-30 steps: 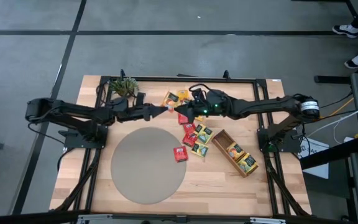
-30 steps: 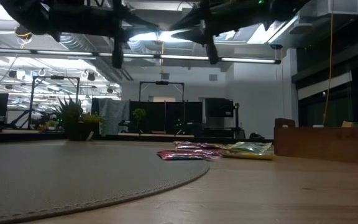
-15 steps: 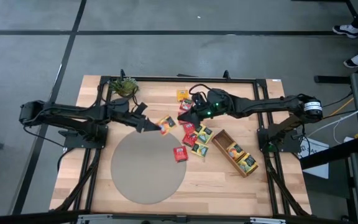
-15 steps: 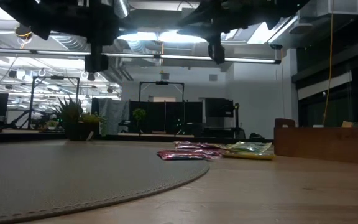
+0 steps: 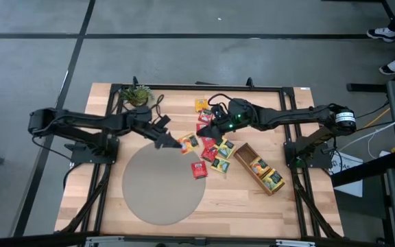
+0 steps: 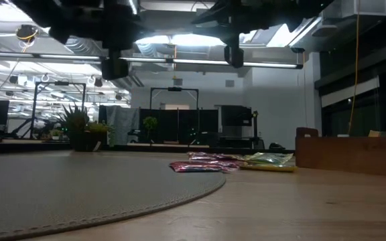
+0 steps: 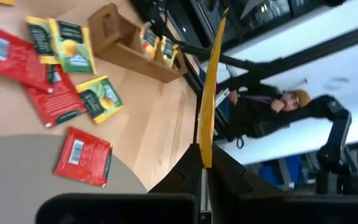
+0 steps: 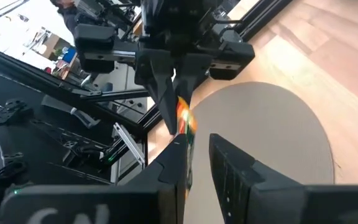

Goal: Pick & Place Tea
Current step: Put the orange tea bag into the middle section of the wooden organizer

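Two arms meet over the middle of the table, and the handling one is the left. The left gripper (image 5: pixel 172 143) has its fingers pressed tight on a yellow-orange sachet (image 5: pixel 188 142), which juts from the tips toward the wooden tray (image 5: pixel 244 154), its flat face seen edge-on along the fingers in the left wrist view. Below it lies the rim of the round grey mat (image 5: pixel 149 185); the loose sachets (image 5: pixel 214 154) lie between it and the tray. The right gripper (image 5: pixel 212 130), just beside it, has its fingers partly spread and looks empty.
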{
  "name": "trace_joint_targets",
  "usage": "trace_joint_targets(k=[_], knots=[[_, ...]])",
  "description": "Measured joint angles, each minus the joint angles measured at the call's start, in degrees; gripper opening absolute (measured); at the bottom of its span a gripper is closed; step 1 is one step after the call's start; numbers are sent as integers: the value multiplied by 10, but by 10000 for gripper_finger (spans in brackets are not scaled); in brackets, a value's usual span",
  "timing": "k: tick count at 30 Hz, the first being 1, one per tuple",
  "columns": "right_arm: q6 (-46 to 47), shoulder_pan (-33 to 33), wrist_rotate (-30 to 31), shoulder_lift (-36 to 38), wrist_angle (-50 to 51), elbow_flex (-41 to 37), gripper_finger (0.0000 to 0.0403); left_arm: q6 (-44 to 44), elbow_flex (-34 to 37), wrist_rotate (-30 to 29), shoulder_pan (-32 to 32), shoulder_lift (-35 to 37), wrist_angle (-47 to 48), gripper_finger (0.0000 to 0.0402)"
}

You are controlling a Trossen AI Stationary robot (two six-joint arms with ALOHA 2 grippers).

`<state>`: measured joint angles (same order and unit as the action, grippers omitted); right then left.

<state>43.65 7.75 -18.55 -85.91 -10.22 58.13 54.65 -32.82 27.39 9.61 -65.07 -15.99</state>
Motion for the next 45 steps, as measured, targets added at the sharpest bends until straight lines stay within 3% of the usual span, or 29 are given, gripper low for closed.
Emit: trace_joint_targets(k=[8,17,25,36,45], knots=[[11,0,-31,0,20,0,70,-38,-46,15,0,-53,1,4],[10,0,-41,0,28,0,68,-54,-59,12,7,-60,0,4],[-4,0,-61,0,29,0,7,-55,-59,13,22,-60,-1,15],[-3,-5,-87,15,34,0,4,-65,-59,13,21,-60,0,49],[-2,-14,-92,63,199,1,3,-64,-59,13,21,-60,-2,99]])
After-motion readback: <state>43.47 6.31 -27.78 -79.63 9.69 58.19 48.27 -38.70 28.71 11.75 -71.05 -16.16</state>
